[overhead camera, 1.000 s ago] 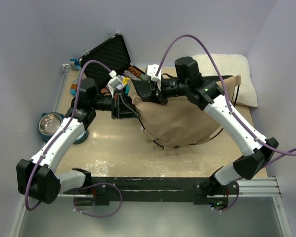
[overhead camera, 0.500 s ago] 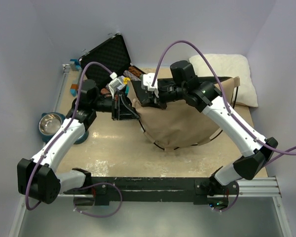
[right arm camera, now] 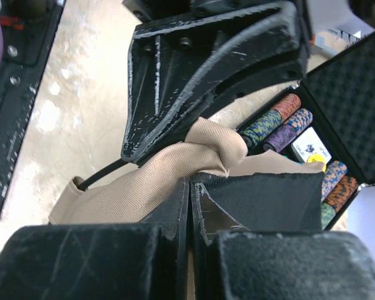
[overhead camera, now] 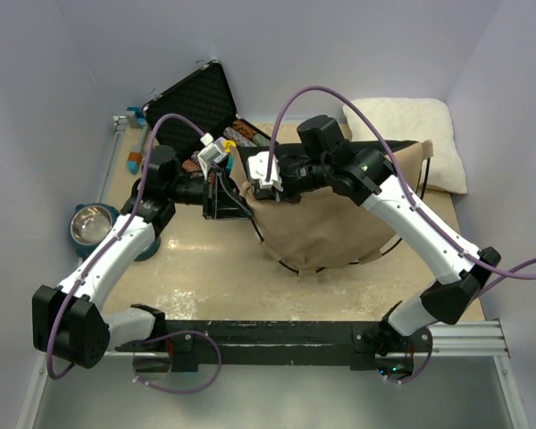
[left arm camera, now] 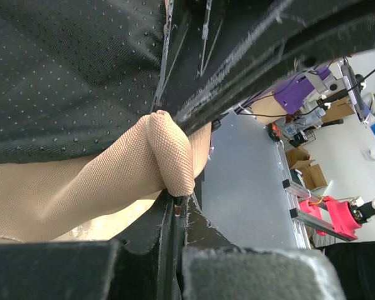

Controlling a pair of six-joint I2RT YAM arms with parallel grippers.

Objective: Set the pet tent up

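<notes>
The pet tent (overhead camera: 339, 219) lies collapsed as a tan canvas heap in the middle of the table, a thin dark pole curving out under its near edge. My left gripper (overhead camera: 243, 204) is shut on a tan fold at the tent's left corner (left arm camera: 169, 156), next to the black dotted floor panel (left arm camera: 69, 69). My right gripper (overhead camera: 257, 183) is shut on the same corner from the other side, pinching tan canvas (right arm camera: 194, 159) and the black panel (right arm camera: 269, 200). The two grippers almost touch. The pompom and label are hidden.
An open black case of coloured chips (overhead camera: 201, 98) stands behind the left gripper; its chips show in the right wrist view (right arm camera: 287, 119). A white fluffy pillow (overhead camera: 406, 121) lies at the back right. A metal bowl (overhead camera: 91, 223) sits at the left edge.
My right gripper has moved slightly toward the front at the tent's left corner, close to the left gripper. The left arm has barely moved.
</notes>
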